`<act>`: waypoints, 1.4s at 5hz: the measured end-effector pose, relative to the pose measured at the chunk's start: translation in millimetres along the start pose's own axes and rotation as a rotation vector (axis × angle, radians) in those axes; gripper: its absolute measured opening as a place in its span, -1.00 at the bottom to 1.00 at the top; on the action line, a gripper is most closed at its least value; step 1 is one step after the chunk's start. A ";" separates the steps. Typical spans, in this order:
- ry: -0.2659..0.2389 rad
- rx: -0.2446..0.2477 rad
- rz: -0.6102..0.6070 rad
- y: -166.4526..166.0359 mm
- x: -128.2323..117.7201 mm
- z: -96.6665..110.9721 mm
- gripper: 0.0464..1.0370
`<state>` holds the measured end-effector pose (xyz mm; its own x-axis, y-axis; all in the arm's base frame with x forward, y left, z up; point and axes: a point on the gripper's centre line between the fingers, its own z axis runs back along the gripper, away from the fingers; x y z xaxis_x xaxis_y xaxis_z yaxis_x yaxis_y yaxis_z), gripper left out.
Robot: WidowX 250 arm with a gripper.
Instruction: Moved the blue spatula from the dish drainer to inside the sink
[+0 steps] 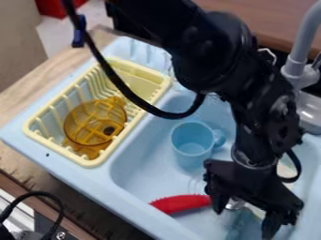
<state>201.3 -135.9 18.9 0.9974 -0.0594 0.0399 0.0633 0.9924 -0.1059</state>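
Over the lower right part of the light blue sink [134, 176], the black gripper [244, 221] hangs low with its two fingers spread wide. A bluish shape [237, 227] lies below and between the fingers on the sink floor; it may be the blue spatula, but I cannot tell for certain. At the upper left, the pale yellow dish drainer [39, 133] holds an amber see-through pot, and no blue spatula can be made out there.
A light blue cup [192, 140] stands in the sink behind the gripper. The red handle [180, 203] of an object lies just left of the gripper. The amber pot [87, 123] sits in the drainer. A grey faucet [300, 65] rises at the upper right.
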 end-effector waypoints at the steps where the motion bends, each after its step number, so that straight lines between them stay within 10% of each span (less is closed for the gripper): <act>1: -0.044 -0.017 0.034 -0.8 0.8 13.8 0.92; 7: -0.132 0.081 0.428 57.2 19.1 68.7 0.92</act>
<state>221.7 -72.8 81.9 0.9202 0.3669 0.1368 -0.3615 0.9302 -0.0630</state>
